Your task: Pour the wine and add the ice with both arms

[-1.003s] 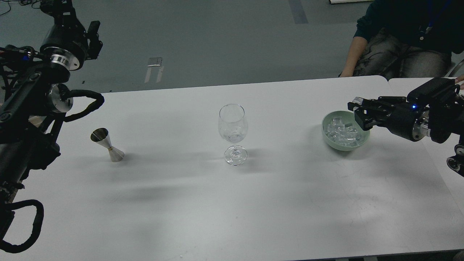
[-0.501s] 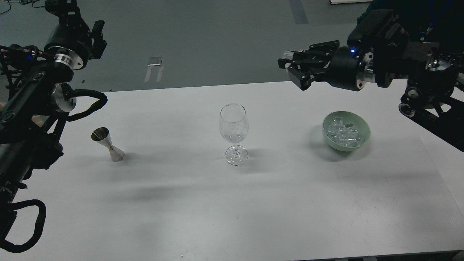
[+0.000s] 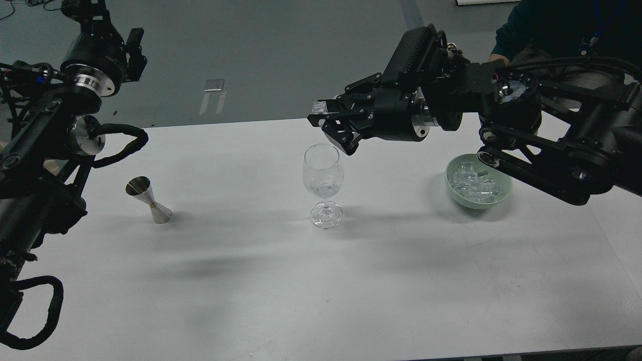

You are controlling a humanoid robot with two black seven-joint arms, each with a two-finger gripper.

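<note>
Two arms frame the scene. Upper left, the left gripper (image 3: 131, 52) hangs raised, its state impossible to tell, well above the jigger (image 3: 149, 200). Centre, the wine glass (image 3: 323, 184) holds no visible wine; the right gripper (image 3: 328, 123) pinches an ice cube (image 3: 319, 108) just above its rim. Right, more ice (image 3: 474, 183) fills the green bowl (image 3: 457, 198).

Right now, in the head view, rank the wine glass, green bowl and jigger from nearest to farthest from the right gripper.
1. Wine glass, its rim just below the right gripper.
2. Green bowl of ice, off to the right.
3. Jigger, far left on the table.
</note>
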